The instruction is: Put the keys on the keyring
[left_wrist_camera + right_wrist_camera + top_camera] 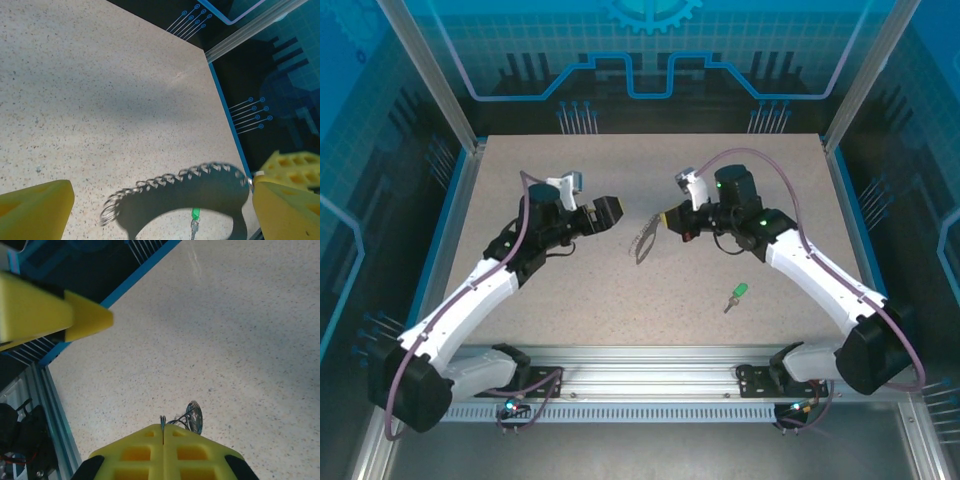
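Right fingers [667,222] of mine are squeezed shut on one end of the keyring [644,241], near the middle of the top view. I think I hold it up off the surface [620,310] so something can slide onto the loop. My left fingers [611,214] wait just to the left of it, spread wide with nothing in them, maybe ready to help. The key [736,294], with its green head, lies flat on the surface, lower right of the middle and well apart from both arms. It is not on the keyring yet.

From my left wrist, my yellow fingers show at the bottom left and bottom right, far apart. The keyring [210,192] stretches along the bottom between them, with its silvery links on the top edge. I cannot tell if it touches them. Through the loop I see the green key [195,213] lying down below.

From my right wrist, my fingers meet at the bottom middle with no gap. A thin bit of the keyring pokes out of the crack, and a little ring of links [193,417] hangs beside it. One left finger shows at the upper left, well apart.
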{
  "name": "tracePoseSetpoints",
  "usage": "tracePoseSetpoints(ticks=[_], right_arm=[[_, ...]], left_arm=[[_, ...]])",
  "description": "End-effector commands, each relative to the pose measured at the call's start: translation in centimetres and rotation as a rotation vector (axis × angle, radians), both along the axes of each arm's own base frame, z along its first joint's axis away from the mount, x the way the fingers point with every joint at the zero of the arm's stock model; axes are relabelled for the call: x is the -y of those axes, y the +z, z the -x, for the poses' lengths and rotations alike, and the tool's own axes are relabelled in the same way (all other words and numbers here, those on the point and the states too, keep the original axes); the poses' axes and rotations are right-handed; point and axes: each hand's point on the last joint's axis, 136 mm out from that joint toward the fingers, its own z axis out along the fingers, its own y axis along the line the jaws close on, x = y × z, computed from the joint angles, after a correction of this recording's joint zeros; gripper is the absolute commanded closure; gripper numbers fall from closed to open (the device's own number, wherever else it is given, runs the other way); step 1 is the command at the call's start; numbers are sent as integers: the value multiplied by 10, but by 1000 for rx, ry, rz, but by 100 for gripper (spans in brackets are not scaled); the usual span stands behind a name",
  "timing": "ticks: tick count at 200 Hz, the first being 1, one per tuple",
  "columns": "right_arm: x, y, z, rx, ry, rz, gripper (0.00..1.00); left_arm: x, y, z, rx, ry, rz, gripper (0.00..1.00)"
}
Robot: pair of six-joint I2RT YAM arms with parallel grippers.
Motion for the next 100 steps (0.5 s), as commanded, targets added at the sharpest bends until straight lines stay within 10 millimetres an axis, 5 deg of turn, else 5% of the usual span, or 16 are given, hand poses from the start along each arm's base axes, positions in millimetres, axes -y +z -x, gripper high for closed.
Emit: tracePoseSetpoints(ticks=[1, 45, 100], right_arm=[[6, -5, -3, -9, 31, -64, 100], [19, -27, -11, -36, -20, -61, 100], [-2, -63, -9, -126, 20, -67, 100]], left_arm=[[1, -1, 14, -12, -38, -18, 6], [1, -14, 7, -26, -7, -29, 6], [6, -36, 1, -47, 15, -5, 5]])
